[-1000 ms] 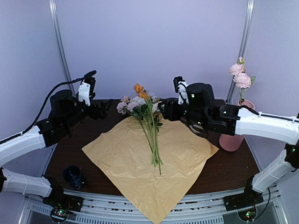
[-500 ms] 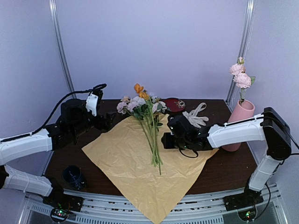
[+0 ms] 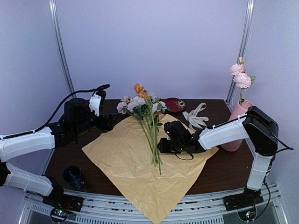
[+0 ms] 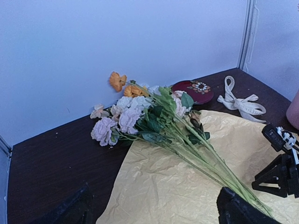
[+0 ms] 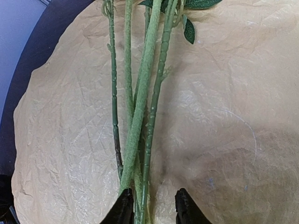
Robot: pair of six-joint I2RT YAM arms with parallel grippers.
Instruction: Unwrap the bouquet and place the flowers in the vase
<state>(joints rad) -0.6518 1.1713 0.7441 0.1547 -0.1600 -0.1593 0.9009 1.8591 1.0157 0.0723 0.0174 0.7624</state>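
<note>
Flowers (image 5: 140, 102) lie with stems between the right tool's (image 5: 154, 209) fingers.

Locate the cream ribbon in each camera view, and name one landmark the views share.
Top external: ribbon right of centre, just right of the red dish.
Left wrist: ribbon upper right, right of the red dish.
Right wrist: not in it.
Shared landmark: the tan paper, in all three.

No legible text, label or number in any view
</note>
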